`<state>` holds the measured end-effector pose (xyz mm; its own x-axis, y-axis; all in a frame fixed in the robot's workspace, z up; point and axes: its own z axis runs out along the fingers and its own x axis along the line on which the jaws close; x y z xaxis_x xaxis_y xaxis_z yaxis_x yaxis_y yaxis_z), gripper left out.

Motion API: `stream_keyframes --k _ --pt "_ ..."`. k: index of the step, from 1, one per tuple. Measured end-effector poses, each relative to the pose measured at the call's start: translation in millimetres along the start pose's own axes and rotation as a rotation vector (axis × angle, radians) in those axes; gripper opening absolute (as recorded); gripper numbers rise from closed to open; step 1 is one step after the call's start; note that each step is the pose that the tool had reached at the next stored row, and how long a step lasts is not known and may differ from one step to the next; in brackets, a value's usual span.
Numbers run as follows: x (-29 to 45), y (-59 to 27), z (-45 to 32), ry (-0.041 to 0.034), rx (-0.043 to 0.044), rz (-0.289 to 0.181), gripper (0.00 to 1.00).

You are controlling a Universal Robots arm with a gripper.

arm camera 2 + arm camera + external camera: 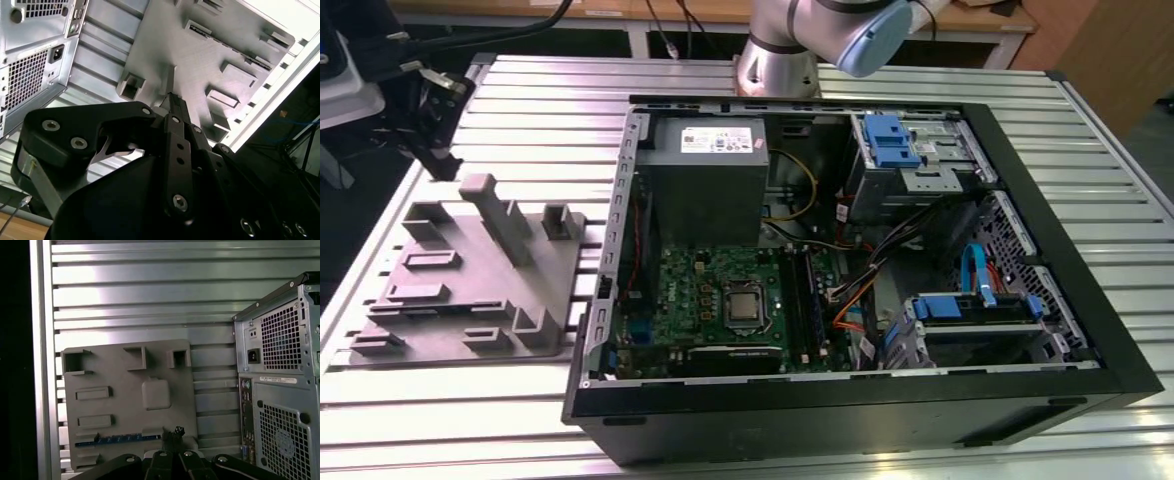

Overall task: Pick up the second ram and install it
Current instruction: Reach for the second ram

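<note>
The second ram (117,439) is a thin blue strip lying in a slot along one edge of the grey fixture plate (125,405). My gripper (173,434) hovers high above the plate, its dark tips drawn together, with nothing between them. In the second wrist view the gripper (173,98) points down at the fixture plate (210,50), the fingers closed into one narrow bar. The fixture plate (467,290) lies at the exterior view's left, beside the open computer case (854,400). The green motherboard (707,290) sits inside the case.
The case's rear panel (280,390) with vents and ports stands beside the fixture. Inside the case are the grey power supply (707,170), blue drive brackets (887,140) and loose cables (854,300). A ribbed metal table (520,90) carries everything. The arm's base (781,50) stands behind the case.
</note>
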<state>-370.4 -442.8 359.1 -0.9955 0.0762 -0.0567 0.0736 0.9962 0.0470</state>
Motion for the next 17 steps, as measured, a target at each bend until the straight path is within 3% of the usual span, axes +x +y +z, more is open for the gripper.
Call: stream_keyframes --k 17 --pt "14.5 -17.2 14.7 0.0 0.0 0.0 0.1"
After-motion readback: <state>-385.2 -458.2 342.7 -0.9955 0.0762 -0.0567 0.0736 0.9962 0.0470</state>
